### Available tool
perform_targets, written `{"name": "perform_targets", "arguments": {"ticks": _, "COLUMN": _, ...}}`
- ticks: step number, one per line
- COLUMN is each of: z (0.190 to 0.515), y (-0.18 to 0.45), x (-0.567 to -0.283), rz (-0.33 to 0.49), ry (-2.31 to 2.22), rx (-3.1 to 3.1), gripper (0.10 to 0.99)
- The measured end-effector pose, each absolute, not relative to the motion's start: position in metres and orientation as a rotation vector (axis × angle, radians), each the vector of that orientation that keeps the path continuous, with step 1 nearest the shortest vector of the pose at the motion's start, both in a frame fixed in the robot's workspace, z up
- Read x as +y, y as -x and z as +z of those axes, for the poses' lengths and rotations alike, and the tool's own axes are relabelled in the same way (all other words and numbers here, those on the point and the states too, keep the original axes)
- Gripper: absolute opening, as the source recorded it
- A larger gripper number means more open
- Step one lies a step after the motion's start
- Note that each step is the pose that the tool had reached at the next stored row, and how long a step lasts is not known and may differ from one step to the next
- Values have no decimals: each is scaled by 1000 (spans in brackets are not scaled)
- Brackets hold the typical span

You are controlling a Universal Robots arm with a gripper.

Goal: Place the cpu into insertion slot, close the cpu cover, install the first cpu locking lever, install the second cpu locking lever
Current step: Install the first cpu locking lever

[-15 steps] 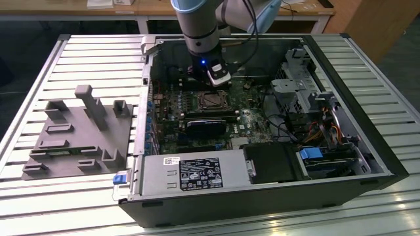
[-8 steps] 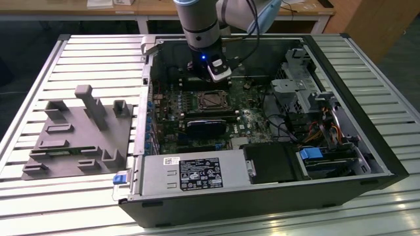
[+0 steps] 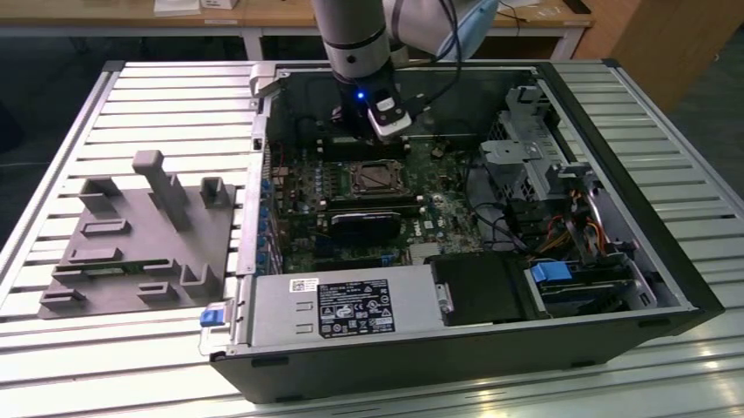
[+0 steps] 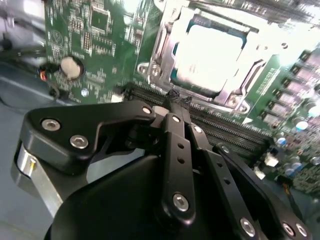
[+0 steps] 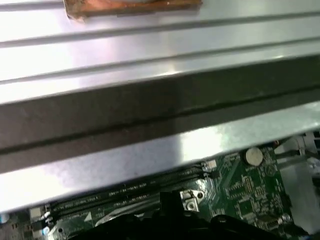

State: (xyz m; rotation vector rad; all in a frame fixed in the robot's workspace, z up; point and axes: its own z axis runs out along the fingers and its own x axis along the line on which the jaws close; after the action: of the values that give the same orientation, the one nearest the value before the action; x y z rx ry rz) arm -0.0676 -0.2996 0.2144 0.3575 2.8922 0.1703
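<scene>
Hand [image 4: 172, 100] near pale silver cpu [image 4: 210, 55].

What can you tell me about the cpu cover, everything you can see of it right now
The cpu cover is a thin, shiny silver metal frame with a square window cut-out. In the second wrist view it lies flat over the cpu, whose pale top shows through the window. It sits in the insertion slot on the green board. The gripper is close beside it, not touching.

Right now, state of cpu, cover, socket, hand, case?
cpu: seated in the insertion slot, pale top showing.
cpu cover: down around the chip.
insertion slot: occupied.
hand: fingers together, holding nothing, beside the socket.
computer case: side open, lying flat.
</scene>
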Motion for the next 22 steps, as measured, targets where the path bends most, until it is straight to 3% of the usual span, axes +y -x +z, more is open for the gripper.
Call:
{"name": "perform_targets", "arguments": {"ticks": 6, "z": 215, "y": 67, "x": -300, "rz": 66, "ry": -374, "rx": 2885, "gripper": 102}}
{"name": "perform_targets", "arguments": {"ticks": 22, "z": 215, "y": 63, "x": -306, "rz": 51, "ry": -389, "rx": 2965, "gripper": 102}}
